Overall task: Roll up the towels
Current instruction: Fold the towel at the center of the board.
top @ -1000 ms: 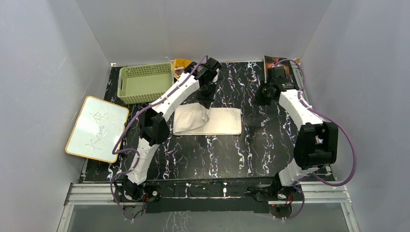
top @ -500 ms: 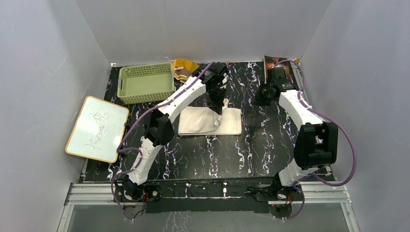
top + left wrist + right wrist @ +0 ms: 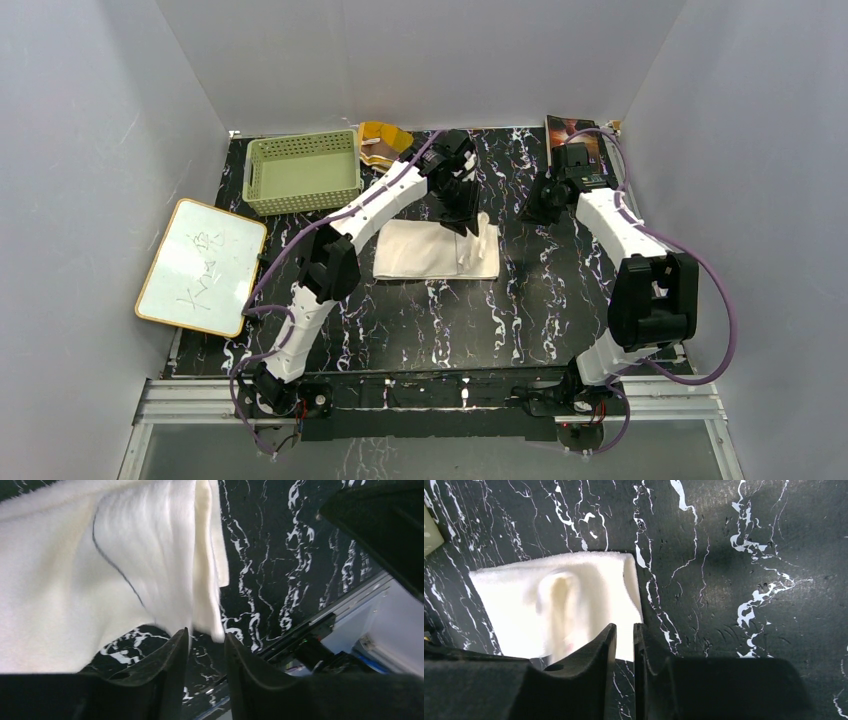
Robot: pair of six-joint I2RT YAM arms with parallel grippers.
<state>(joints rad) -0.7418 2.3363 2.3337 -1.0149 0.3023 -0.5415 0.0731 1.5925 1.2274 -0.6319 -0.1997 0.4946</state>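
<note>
The white towel [image 3: 425, 252] lies flat in the middle of the black marbled table, and its right end is folded over into a raised flap [image 3: 484, 226]. My left gripper [image 3: 462, 208] hovers over that flap. In the left wrist view it [image 3: 206, 632] is open by a small gap, and the towel's edge [image 3: 212, 580] hangs just beyond the fingertips, not clamped. My right gripper [image 3: 536, 205] is to the right of the towel. Its jaws [image 3: 625, 626] are slightly open on nothing, with the towel [image 3: 524, 605] ahead of them. The brown and orange towel [image 3: 384, 134] lies crumpled at the back.
A green basket [image 3: 303, 170] stands at the back left. A white board with a tan edge [image 3: 200, 265] leans off the table's left side. A dark book [image 3: 572, 130] sits in the back right corner, behind the right arm.
My left gripper moved right, dragging the white towel's left end over onto its right end, and its jaws have now parted. My right gripper's jaws parted slightly.
</note>
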